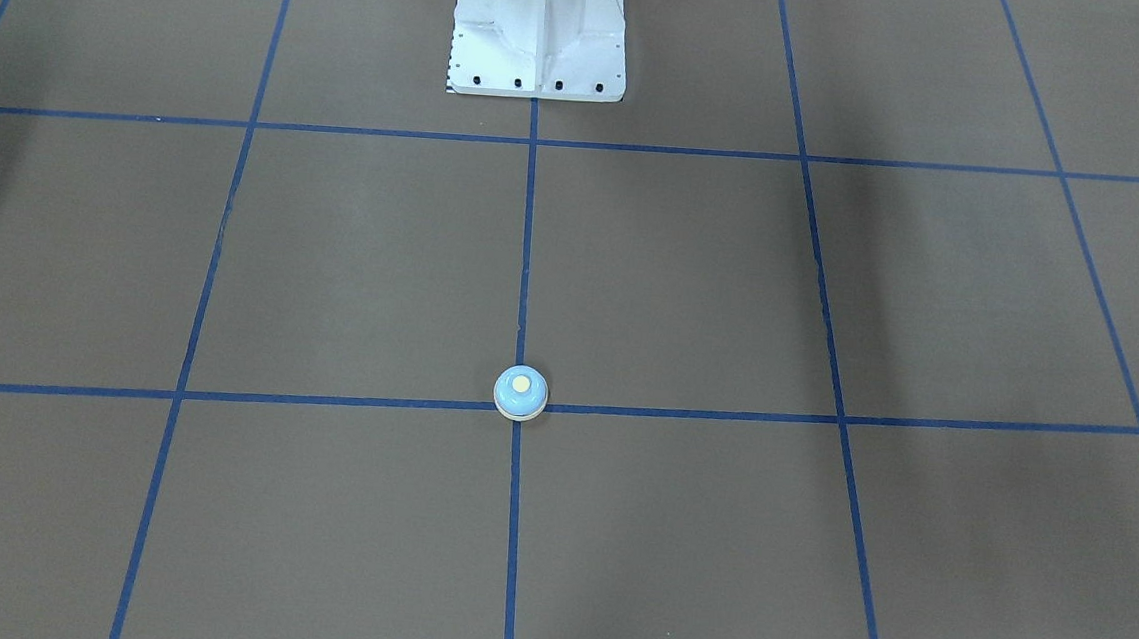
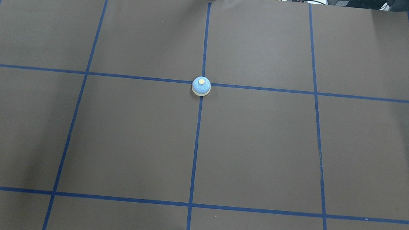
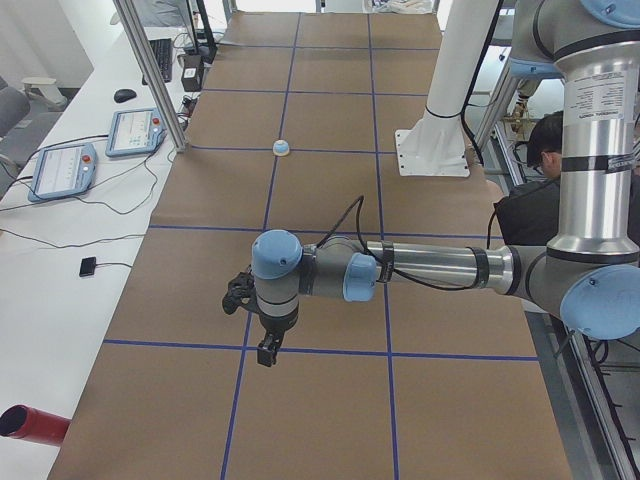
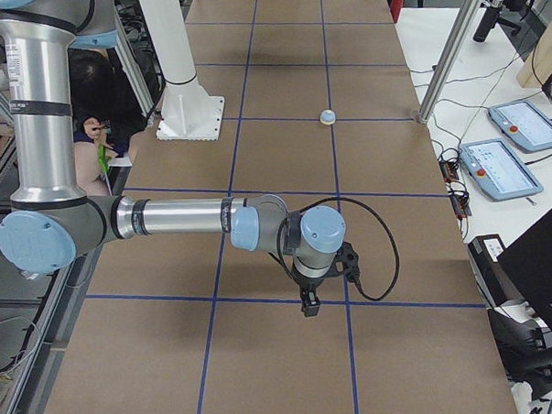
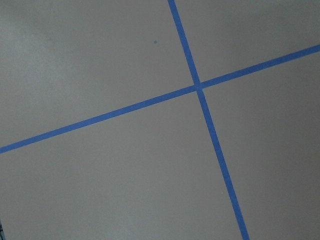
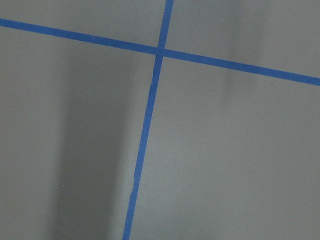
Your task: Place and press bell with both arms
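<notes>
A broad table (image 2: 131,142) covered in brown paper fills every view, marked into big squares by blue tape lines (image 2: 196,147). At its two ends the arms reach out low over it. The left arm (image 3: 430,265) lies level above the paper in the exterior left view, and the right arm (image 4: 176,216) does the same in the exterior right view. A white pedestal (image 1: 539,37) is bolted at the robot's edge of the table. A dark-haired person (image 3: 530,170) sits behind it. Two teach pendants (image 3: 62,170) lie on the white bench alongside.

The left fingers (image 3: 267,352) point down just over a tape line, as do the right fingers (image 4: 309,302). I cannot tell whether either pair is released or clenched.

The bell (image 2: 201,86) stands upright on the middle tape crossing, across from the pedestal. It is well apart from both pairs of fingers and roughly midway between them along the table.
</notes>
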{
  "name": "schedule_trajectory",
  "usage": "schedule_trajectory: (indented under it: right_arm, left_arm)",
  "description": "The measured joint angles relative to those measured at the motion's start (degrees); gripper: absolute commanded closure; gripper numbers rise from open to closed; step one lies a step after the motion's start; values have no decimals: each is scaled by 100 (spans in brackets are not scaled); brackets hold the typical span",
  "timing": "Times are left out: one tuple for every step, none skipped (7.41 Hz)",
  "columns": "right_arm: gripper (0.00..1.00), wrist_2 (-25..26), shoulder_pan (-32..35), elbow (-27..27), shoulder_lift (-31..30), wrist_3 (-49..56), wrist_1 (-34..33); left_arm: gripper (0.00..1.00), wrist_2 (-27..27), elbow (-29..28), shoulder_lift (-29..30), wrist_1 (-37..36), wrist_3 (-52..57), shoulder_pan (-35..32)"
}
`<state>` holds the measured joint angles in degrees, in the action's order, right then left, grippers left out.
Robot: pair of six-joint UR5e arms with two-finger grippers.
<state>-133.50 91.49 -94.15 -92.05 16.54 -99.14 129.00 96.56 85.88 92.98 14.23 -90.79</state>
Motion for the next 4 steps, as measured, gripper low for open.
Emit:
schedule_trajectory:
  right_arm:
    - [0,0,0,-20,17,-2,0]
    - [0,1,0,-26,27,2,0]
    - [0,4,0,-26,33,5,0]
    - [0,7,0,-24,36,6,0]
  left_arm:
    - [0,1,2,0,1,3,-2]
    - [0,2,3,-1,1,7,-4]
    - [0,2,3,-1,1,9,-3]
    - [0,1,2,0,1,10,-1]
